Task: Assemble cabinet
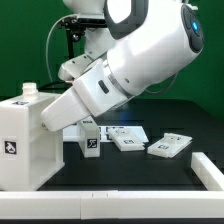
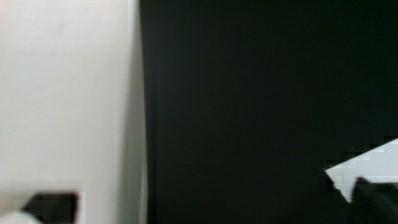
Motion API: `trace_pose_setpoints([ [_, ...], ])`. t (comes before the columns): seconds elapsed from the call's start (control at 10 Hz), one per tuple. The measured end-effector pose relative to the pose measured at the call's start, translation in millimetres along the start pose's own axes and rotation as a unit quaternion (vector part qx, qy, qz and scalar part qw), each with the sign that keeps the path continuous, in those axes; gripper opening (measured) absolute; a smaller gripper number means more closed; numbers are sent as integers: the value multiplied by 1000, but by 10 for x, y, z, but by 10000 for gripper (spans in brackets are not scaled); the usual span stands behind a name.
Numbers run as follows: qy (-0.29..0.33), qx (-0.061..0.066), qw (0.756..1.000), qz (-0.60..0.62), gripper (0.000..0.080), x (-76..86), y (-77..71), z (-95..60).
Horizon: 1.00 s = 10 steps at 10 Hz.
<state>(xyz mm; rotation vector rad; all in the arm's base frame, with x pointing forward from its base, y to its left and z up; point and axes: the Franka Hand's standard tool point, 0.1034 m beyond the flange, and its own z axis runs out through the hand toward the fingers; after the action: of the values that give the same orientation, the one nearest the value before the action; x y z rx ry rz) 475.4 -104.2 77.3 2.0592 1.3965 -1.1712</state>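
Though partly hidden, cabinet [image 1: 18, 125] upright, knob [image 1: 28, 90] uppermost.

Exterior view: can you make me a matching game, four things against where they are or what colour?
1. cabinet box
2. knob
3. flat panel
4. table

A. black
B. on top of the box
C. lying flat, farthest to the exterior view's right
D. standing at the exterior view's left

Pairs: 1-D, 2-B, 3-C, 4-A
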Motion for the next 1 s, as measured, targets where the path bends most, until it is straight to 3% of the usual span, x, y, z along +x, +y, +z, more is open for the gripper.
trace_pose_setpoints([
  [0.1, 0, 0, 1000, 0, 602, 1, -1, 0],
  [0.3, 0, 0, 1000, 0, 283, 3, -2, 2],
  [0.4, 0, 0, 1000, 0, 283, 4, -2, 3],
  [0.6, 0, 0, 1000, 0, 48, 3, 1, -1],
  [1.0, 11, -6, 1000, 13, 44, -37, 48, -38],
])
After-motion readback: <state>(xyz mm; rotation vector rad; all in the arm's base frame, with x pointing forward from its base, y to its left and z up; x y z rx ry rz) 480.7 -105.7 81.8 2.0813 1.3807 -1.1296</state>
